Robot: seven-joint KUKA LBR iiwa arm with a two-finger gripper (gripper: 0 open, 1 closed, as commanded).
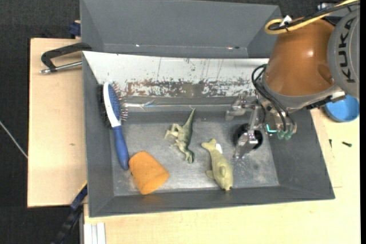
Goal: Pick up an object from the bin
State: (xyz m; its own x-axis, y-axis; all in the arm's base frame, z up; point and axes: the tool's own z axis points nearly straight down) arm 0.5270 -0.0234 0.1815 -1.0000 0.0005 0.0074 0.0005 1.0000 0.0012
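Starting farthest to the left of my end effector (247, 144), a blue brush (116, 128) with dark bristles lies along the left wall of the grey bin (171, 26), with its bristled head toward the back wall. Nearer to me and toward the front sits an orange cone-like block (147, 172), just beside the end of the brush's handle. Closer still, a pale green toy dinosaur (182, 139) lies on the bin floor, apart from the orange block. Just left of my end effector and slightly toward the front lies an olive fish-shaped toy (219, 167), with a gap between us. My end effector hangs low at a black round object in the right part of the bin. Whether it is spread or pressed together I cannot tell.
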